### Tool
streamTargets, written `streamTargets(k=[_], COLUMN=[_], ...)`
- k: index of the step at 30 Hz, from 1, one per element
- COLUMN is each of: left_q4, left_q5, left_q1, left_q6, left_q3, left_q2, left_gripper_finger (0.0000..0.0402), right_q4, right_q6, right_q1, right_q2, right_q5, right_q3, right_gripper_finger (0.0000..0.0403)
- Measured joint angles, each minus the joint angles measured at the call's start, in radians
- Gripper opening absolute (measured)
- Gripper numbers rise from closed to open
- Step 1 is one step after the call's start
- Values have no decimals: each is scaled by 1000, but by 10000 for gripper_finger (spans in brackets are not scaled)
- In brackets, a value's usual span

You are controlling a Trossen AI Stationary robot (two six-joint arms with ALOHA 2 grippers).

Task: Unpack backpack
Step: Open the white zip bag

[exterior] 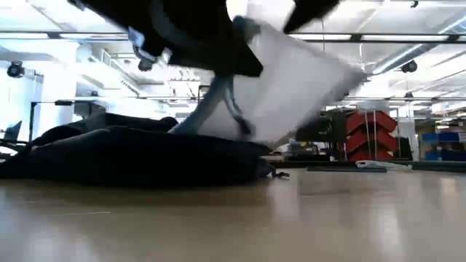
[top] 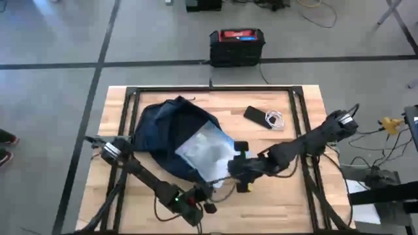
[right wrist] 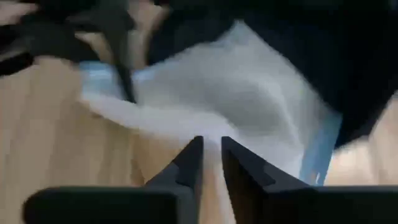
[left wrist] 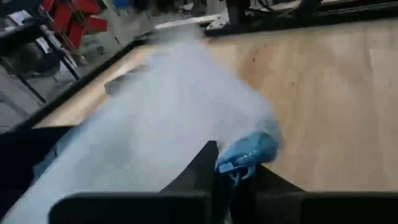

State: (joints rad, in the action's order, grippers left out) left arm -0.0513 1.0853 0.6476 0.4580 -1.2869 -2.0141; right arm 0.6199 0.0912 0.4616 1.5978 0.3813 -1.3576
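The dark navy backpack [top: 163, 130] lies flat on the table's left half, also seen in the low view [exterior: 131, 156]. A pale, see-through pouch with blue edges [top: 206, 151] sticks out of its near right side and is raised at a slant [exterior: 291, 80]. My left gripper [left wrist: 233, 168] is shut on the pouch's blue corner, at the near side of the backpack [top: 210, 188]. My right gripper [right wrist: 211, 146] hangs just right of the pouch [top: 234, 166], its fingers slightly apart with bare wood between them. My left gripper pinches the pouch's blue-edged corner [left wrist: 249, 155] between its two fingers. The fingers come from the table's near side, slanting slightly down. The pouch stretches away from the fingers toward the backpack, tilted, with its held end off the table.
A dark phone with a coiled white cable [top: 262, 118] lies on the table's far right part. A black box with a red top [top: 236, 46] stands on the floor beyond the table. Bare wood lies along the near edge [top: 274, 209].
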Motion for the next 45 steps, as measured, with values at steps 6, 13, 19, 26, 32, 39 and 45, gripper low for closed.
streamTargets(k=[6, 13, 19, 26, 32, 39, 45], left_q4=[-47, -61, -114, -212, -258, -316, -297], left_q5=[-4, -14, -25, -58, -92, -108, -105], left_q1=[-2, -2, -1, 14, 39, 61, 59], left_q6=[-10, -26, -21, -21, -1, 113, 203], left_q3=[0, -1, -2, -3, -3, -2, -1], left_q2=[66, 85, 87, 128, 161, 168, 168], left_gripper_finger=[1, 0, 1, 7, 48, 93, 110], right_q4=[-189, -230, -223, -230, -219, -217, -219], right_q6=[-126, -92, -95, -68, -62, -56, -38], right_q1=[25, 11, 17, 18, 19, 18, 17], right_q2=[72, 170, 158, 134, 130, 130, 130], right_q5=[-23, 75, 75, 83, 84, 87, 87], right_q3=[-12, -10, -8, -11, -12, -12, -12], right_gripper_finger=[162, 164, 24, 2, 1, 0, 0])
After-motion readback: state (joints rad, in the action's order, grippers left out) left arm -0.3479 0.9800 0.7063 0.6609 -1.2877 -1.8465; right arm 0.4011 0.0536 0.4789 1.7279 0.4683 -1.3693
